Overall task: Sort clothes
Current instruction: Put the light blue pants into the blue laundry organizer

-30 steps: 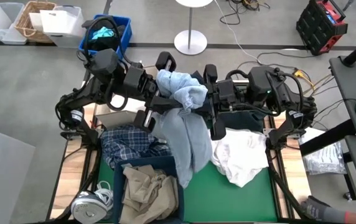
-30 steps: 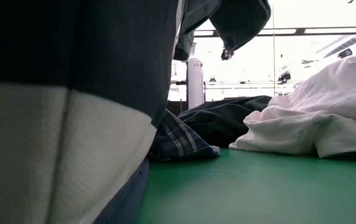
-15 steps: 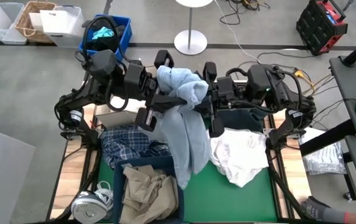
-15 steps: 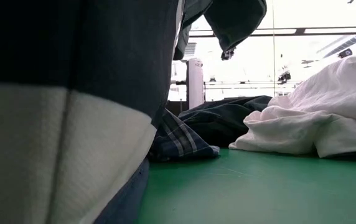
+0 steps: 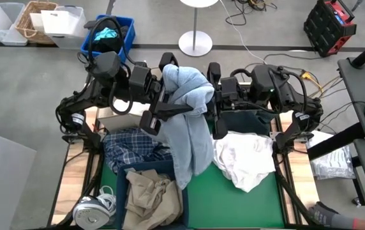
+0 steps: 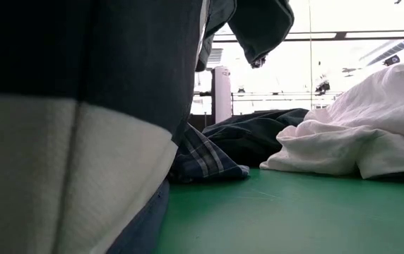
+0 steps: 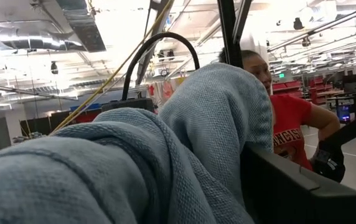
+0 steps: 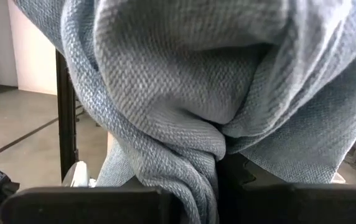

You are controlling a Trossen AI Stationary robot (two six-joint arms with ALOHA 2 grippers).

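A light blue garment (image 5: 187, 121) is bunched high over the table's far middle between my two grippers. Its long tail hangs down toward the green mat (image 5: 233, 204), and the tip shows in the low view (image 6: 258, 32). My left gripper (image 5: 167, 102) is shut on its left side and my right gripper (image 5: 213, 102) on its right. A blue-white plaid shirt (image 5: 131, 150) lies crumpled on the mat's left. A white shirt (image 5: 246, 160) is heaped on the right. Tan trousers (image 5: 149, 195) lie in a bin near the front. My left gripper holds the bunched upper part of the garment (image 7: 184, 155) from the table's left. The cloth drapes over the fingers and hides the place of contact. My right gripper pinches several gathered folds (image 8: 218, 149) of the same bunch from the table's right; the folds converge at its fingers. The garment hangs slack below, clear of the mat.
A blue bin (image 5: 126, 38) with a black and teal bundle stands on the floor beyond the table. A dark bin wall (image 6: 75, 127) fills the low view's left. A person in a red shirt (image 7: 290, 118) stands in the room behind. Bare mat lies near the front right.
Both grippers have carried the garment's bunched top a little toward the table's far edge and upward. The hanging tail has been drawn up slightly and has swung a little toward the table's left. The other clothes have stayed where they were.
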